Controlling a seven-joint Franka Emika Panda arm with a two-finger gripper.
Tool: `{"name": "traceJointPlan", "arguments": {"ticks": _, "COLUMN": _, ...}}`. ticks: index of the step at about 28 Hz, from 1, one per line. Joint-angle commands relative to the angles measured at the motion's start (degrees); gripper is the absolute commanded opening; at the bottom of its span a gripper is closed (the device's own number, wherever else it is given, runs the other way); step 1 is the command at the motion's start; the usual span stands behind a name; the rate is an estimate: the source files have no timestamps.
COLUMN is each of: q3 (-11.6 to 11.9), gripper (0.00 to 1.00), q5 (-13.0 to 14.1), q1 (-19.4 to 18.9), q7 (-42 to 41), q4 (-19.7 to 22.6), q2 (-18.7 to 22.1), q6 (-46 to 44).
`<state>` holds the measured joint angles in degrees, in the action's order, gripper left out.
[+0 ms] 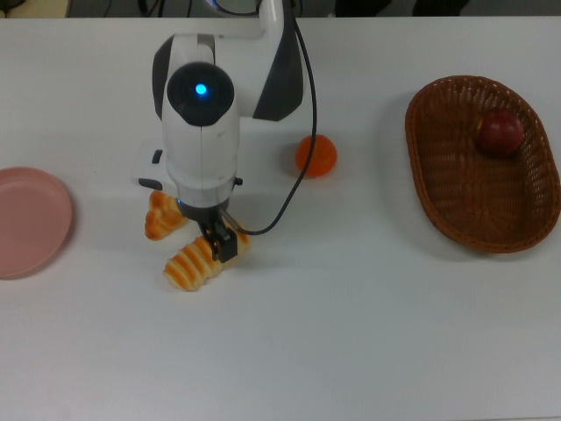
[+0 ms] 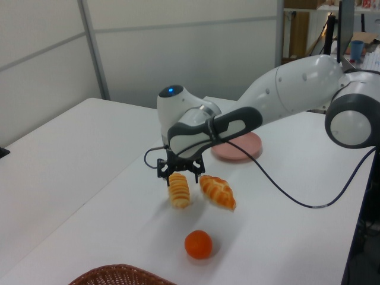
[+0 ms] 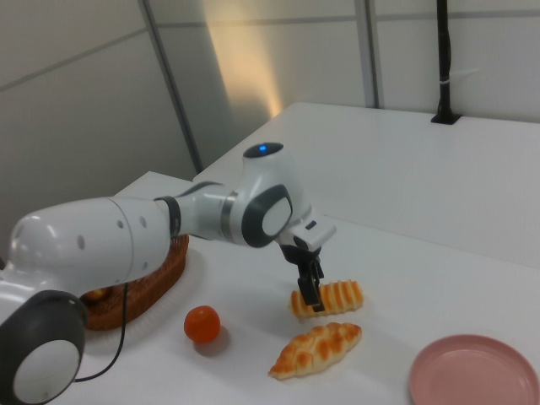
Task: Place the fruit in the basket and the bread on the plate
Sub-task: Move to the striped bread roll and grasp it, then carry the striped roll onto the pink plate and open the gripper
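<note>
A white worktop (image 1: 368, 333) carries everything. The ridged loaf (image 1: 195, 263) lies mid-worktop, its long axis slanting in the top view from lower left to upper right. The end effector (image 2: 178, 176) hangs right over it, fingers spread either side, released. The braided pastry (image 3: 316, 348) lies just beside. The tangerine (image 1: 316, 155) sits apart; the apple-like fruit (image 1: 500, 132) rests in the basket (image 1: 456, 206) near one worktop end, the pink plate (image 1: 31, 219) at the opposite end. No writing can be read

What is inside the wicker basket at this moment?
In the top view, the basket holds only the dark red fruit, near its far rim. The tangerine sits outside on the table. Nothing covers the basket's inside there.
</note>
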<state>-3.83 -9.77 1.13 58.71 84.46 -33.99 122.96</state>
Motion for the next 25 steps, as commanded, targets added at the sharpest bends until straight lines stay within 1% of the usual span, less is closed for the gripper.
{"name": "traceJointPlan", "arguments": {"ticks": 1, "q3": 0.0, "gripper": 1.00, "q5": -1.1, "q1": -0.5, "q7": 0.4, "q4": 0.1, "q2": -2.3, "q6": 3.7}}
{"name": "traceJointPlan", "arguments": {"ticks": 6, "q3": 0.0, "gripper": 1.00, "q5": -1.3, "q1": -0.9, "q7": -2.0, "q4": -1.2, "q2": -4.0, "q6": 4.0}}
{"name": "traceJointPlan", "arguments": {"ticks": 7, "q3": 0.0, "gripper": 1.00, "q5": -1.3, "q1": -0.9, "q7": -2.4, "q4": -2.1, "q2": -4.8, "q6": 4.0}}
{"name": "traceJointPlan", "arguments": {"ticks": 10, "q3": 0.0, "gripper": 1.00, "q5": -1.4, "q1": -0.9, "q7": -2.9, "q4": -2.2, "q2": -5.3, "q6": 4.0}}
{"name": "traceJointPlan", "arguments": {"ticks": 11, "q3": 0.0, "gripper": 0.88, "q5": -1.4, "q1": -0.9, "q7": -3.9, "q4": -2.2, "q2": -5.4, "q6": 4.0}}
{"name": "traceJointPlan", "arguments": {"ticks": 12, "q3": 0.0, "gripper": 0.70, "q5": -1.4, "q1": -0.8, "q7": -4.2, "q4": -2.3, "q2": -5.5, "q6": 4.0}}
{"name": "traceJointPlan", "arguments": {"ticks": 15, "q3": -0.1, "gripper": 0.07, "q5": -1.1, "q1": -0.3, "q7": -4.4, "q4": -2.4, "q2": -5.4, "q6": 4.0}}
{"name": "traceJointPlan", "arguments": {"ticks": 16, "q3": 0.0, "gripper": 0.00, "q5": -0.7, "q1": -0.3, "q7": -4.3, "q4": -2.5, "q2": -5.2, "q6": 3.9}}
{"name": "traceJointPlan", "arguments": {"ticks": 20, "q3": 0.0, "gripper": 0.00, "q5": -0.2, "q1": 0.4, "q7": -4.0, "q4": -3.2, "q2": -4.3, "q6": 3.6}}
{"name": "traceJointPlan", "arguments": {"ticks": 22, "q3": 0.1, "gripper": 0.00, "q5": 1.0, "q1": 1.0, "q7": -3.9, "q4": -3.8, "q2": -3.8, "q6": 3.3}}
{"name": "traceJointPlan", "arguments": {"ticks": 23, "q3": 0.1, "gripper": 0.00, "q5": 2.2, "q1": 2.0, "q7": -4.0, "q4": -4.1, "q2": -2.8, "q6": 3.3}}
{"name": "traceJointPlan", "arguments": {"ticks": 25, "q3": 0.1, "gripper": 0.00, "q5": 3.2, "q1": 3.6, "q7": -4.0, "q4": -4.2, "q2": -2.0, "q6": 3.2}}
